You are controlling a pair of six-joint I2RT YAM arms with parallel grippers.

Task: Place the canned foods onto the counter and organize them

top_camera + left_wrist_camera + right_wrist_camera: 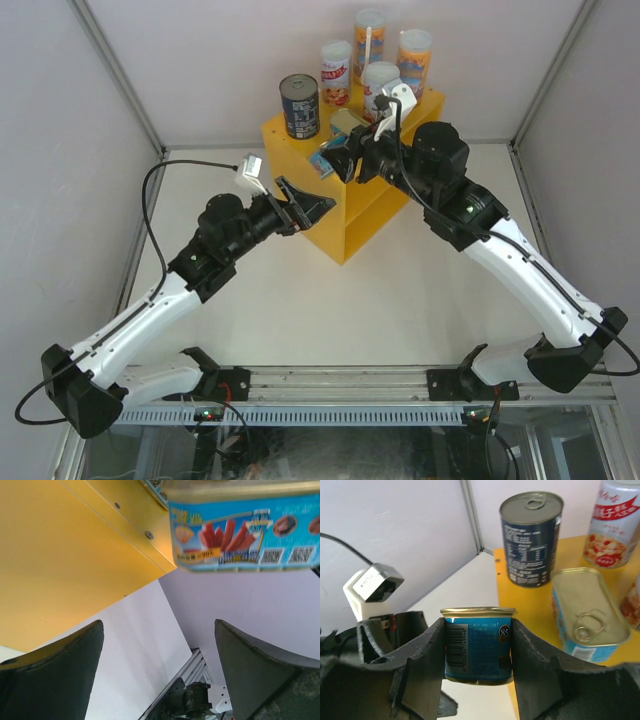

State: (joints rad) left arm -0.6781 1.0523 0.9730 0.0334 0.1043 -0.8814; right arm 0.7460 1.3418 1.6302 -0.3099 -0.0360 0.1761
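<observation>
Tin, flat and rectangular, blue label, gold lid up, clamped by the right gripper at the top edge of the yellow counter; long axis level, barcoded narrow end toward the wrist. Left gripper gapes empty below

The setting is a robotics laboratory test cell. A flat white table is enclosed on three sides by plain white wall panels joined at grey metal corner posts. A white-and-black jointed left arm and a matching right arm are mounted on a silver aluminium rail at the near edge, above a grey slotted cable duct. A loose black cable runs to a small white wrist camera. A bright yellow box-shaped counter stands on the table.
</observation>
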